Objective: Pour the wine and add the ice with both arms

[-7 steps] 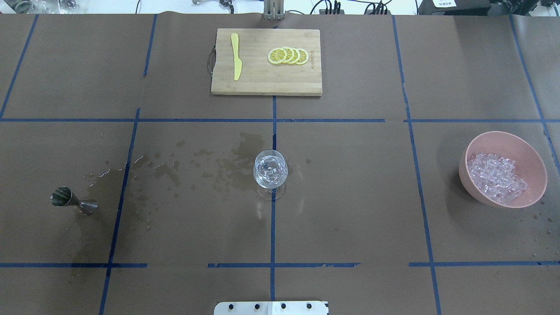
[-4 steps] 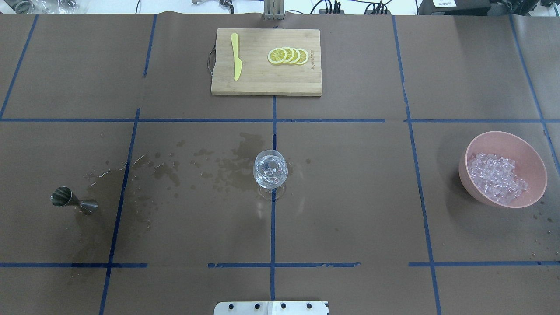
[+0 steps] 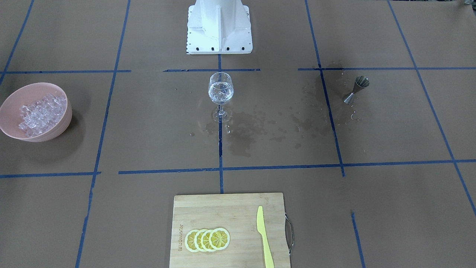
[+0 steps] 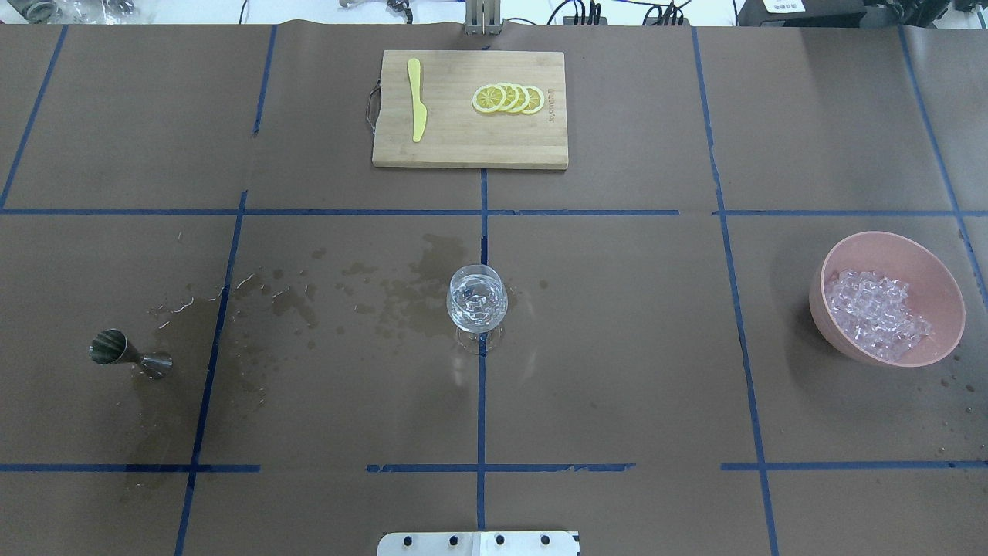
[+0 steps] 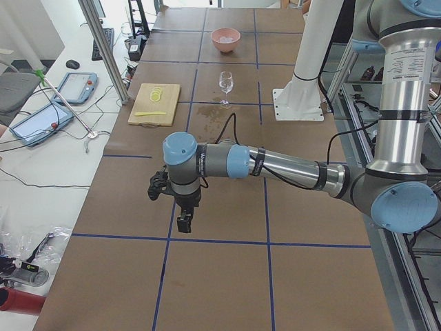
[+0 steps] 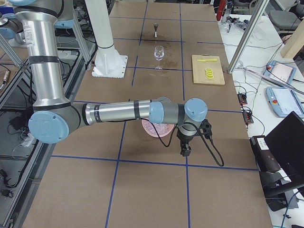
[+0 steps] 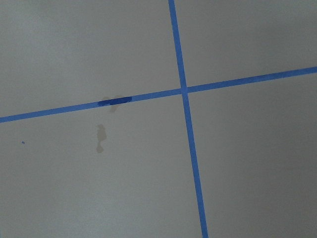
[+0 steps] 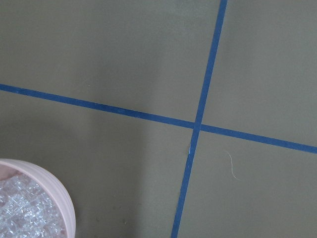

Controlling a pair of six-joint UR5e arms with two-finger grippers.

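A wine glass (image 4: 477, 300) stands at the table's middle and holds clear ice cubes and a little clear wine. A pink bowl (image 4: 938, 266) at the right holds a heap of ice (image 4: 876, 313). A steel jigger (image 4: 127, 351) stands upright at the left. Neither gripper shows in the overhead or front views. My left gripper (image 5: 182, 222) hangs over bare table past the jigger's end. My right gripper (image 6: 185, 151) hangs just beyond the bowl (image 6: 154, 130). I cannot tell if either is open or shut. The right wrist view shows the bowl's rim (image 8: 62, 193).
A wooden cutting board (image 4: 463, 147) at the far side bears several lemon slices (image 4: 509, 99) and a yellow knife (image 4: 417, 99). Wet patches (image 4: 293, 301) spread between the jigger and the glass. The white pedestal (image 3: 219, 26) stands at the robot's edge.
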